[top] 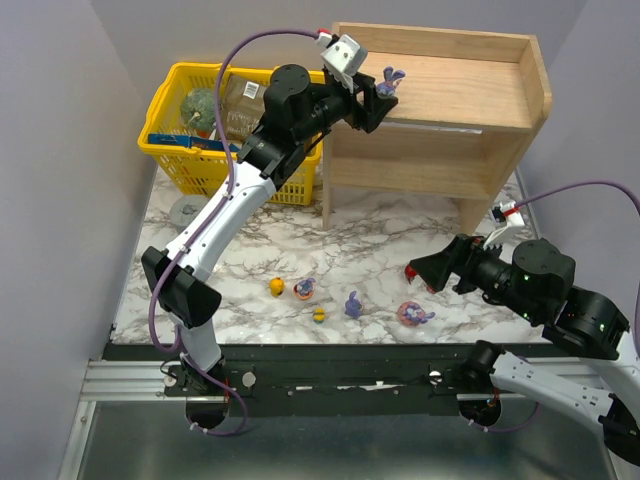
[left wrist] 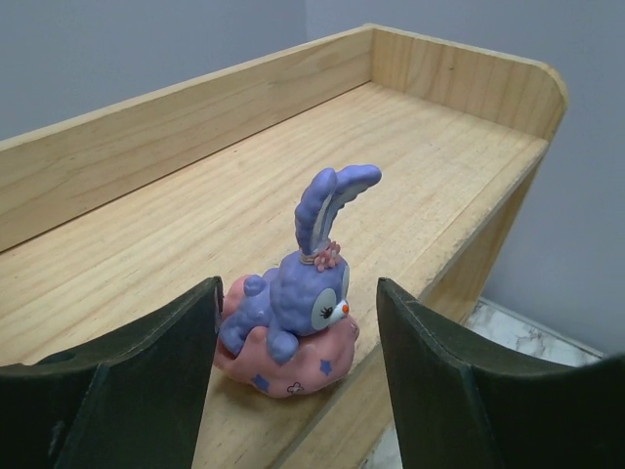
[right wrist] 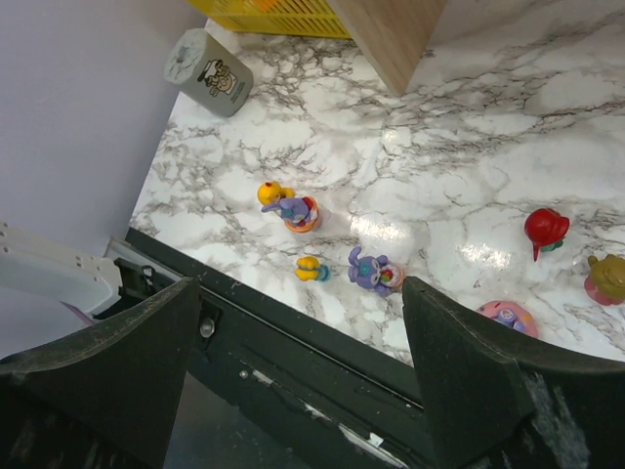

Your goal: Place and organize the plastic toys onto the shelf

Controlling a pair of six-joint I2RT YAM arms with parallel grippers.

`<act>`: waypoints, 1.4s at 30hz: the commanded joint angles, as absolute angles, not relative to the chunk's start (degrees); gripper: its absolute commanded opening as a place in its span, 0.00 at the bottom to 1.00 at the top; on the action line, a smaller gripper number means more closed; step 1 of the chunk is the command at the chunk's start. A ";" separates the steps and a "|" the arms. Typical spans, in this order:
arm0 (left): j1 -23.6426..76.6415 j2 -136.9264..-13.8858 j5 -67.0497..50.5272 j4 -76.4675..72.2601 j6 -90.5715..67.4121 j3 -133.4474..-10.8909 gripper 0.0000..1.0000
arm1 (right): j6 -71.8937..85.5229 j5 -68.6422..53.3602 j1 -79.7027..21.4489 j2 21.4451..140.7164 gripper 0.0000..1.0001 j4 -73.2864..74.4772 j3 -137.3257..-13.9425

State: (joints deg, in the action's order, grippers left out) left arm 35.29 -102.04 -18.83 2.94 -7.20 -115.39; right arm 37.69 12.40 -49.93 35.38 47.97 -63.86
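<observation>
The left end effector (left wrist: 298,293) has its fingers apart, one on each side of a purple bunny (left wrist: 291,318) without touching it. The bunny stands upright at the near left edge of the shelf's (top: 470,75) top tier. At the right, the right end effector (right wrist: 298,293) gapes wide and empty over the table (top: 380,240), where other toys (top: 353,304) lie scattered near its near edge.
</observation>
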 commanded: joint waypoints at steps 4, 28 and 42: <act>35.60 -100.37 -17.40 1.23 -6.07 -117.07 0.83 | 38.50 13.36 -50.19 36.38 0.91 47.02 -63.63; 39.11 -91.23 -9.84 1.84 -18.97 -113.20 0.69 | 41.04 13.01 -50.19 37.53 0.91 47.90 -62.93; 48.60 -96.23 8.07 8.87 -24.08 -116.27 0.44 | 42.80 12.83 -50.19 36.65 0.91 49.22 -61.96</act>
